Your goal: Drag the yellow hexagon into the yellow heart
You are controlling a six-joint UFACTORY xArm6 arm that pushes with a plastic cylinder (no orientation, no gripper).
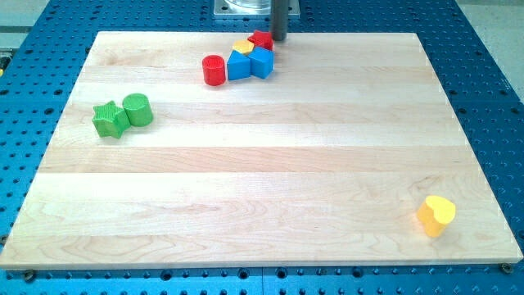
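Note:
The yellow hexagon (pixel 242 47) lies near the view's top centre, wedged among a red block (pixel 261 39) and two blue blocks (pixel 239 65) (pixel 262 61). The yellow heart (pixel 435 215) sits far off at the view's bottom right. My tip (pixel 277 39) stands at the board's top edge, just right of the red block and up-right of the yellow hexagon.
A red cylinder (pixel 214 70) stands left of the blue blocks. A green star (pixel 110 120) and a green cylinder (pixel 137 110) sit together at the view's left. The wooden board (pixel 262 188) rests on a blue perforated table (pixel 491 74).

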